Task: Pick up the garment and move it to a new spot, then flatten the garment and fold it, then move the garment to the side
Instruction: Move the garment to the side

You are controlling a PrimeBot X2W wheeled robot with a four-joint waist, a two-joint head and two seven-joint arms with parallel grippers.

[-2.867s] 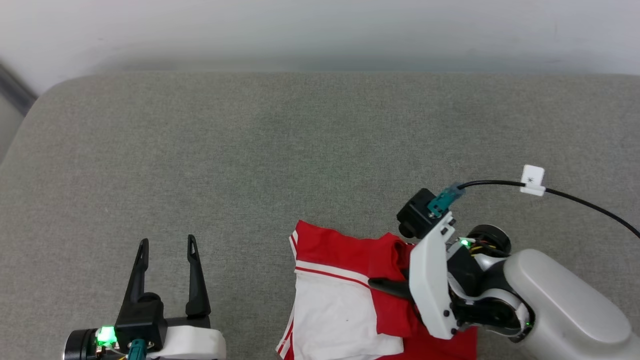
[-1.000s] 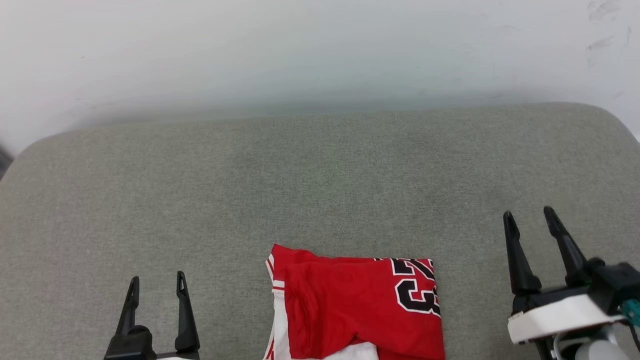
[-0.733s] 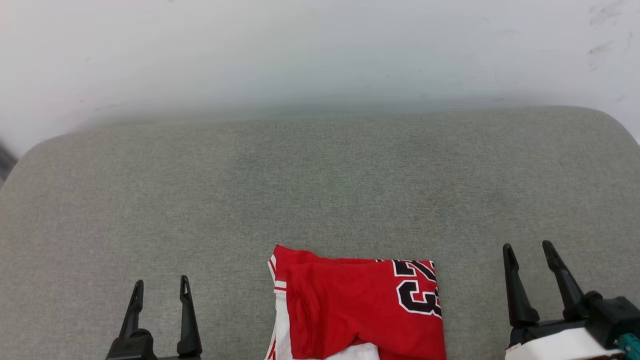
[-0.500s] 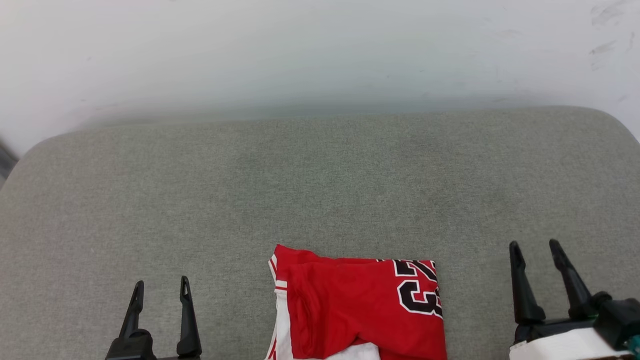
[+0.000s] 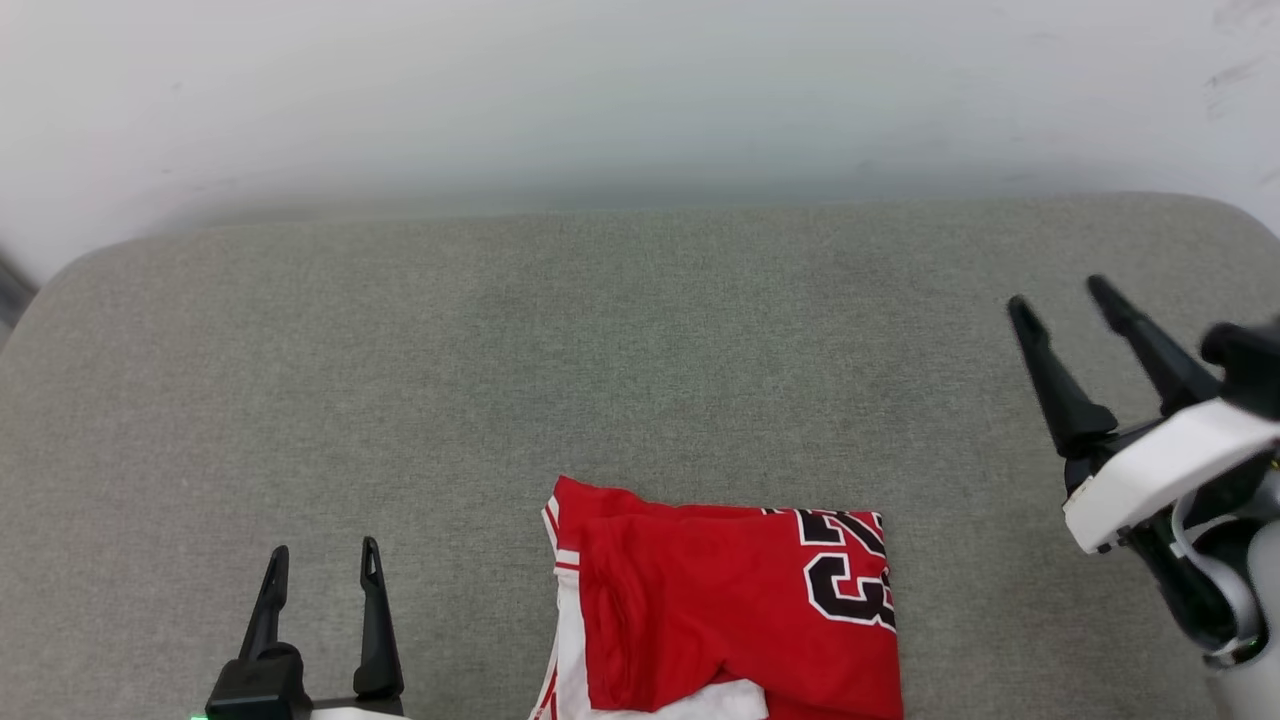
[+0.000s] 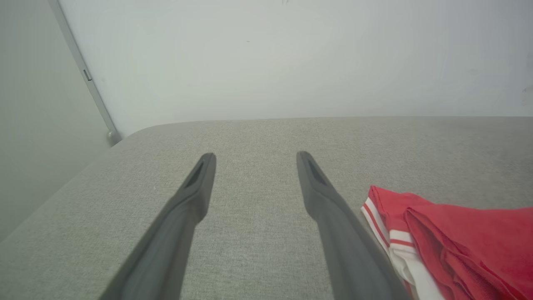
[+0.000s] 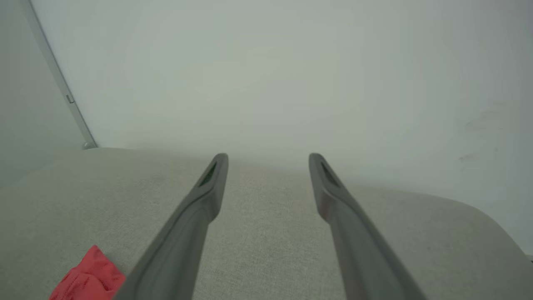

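Note:
The garment [image 5: 725, 610] lies folded into a red rectangle at the near middle of the grey cushion, black-and-white numerals on its right part, white sleeve cloth along its left and bottom edges. My left gripper [image 5: 322, 560] stands open at the lower left, well left of the garment, with nothing between its fingers. The left wrist view has the garment [image 6: 454, 237] just right of the open left gripper [image 6: 256, 157]. My right gripper [image 5: 1062, 294] hangs open and raised at the right, apart from the cloth. A red corner of the garment [image 7: 89, 277] peeks in at the lower left of the right wrist view, beside the open right gripper [image 7: 268, 158].
The grey cushion [image 5: 500, 350] spreads wide with rounded far corners. A pale wall [image 5: 640, 90] rises close behind it. A thin metal strip [image 6: 89, 83] runs up the wall at the far left.
My right gripper has risen and moved away from me over the last half second, still open. The left gripper and the garment have stayed put; the camera has shifted slightly.

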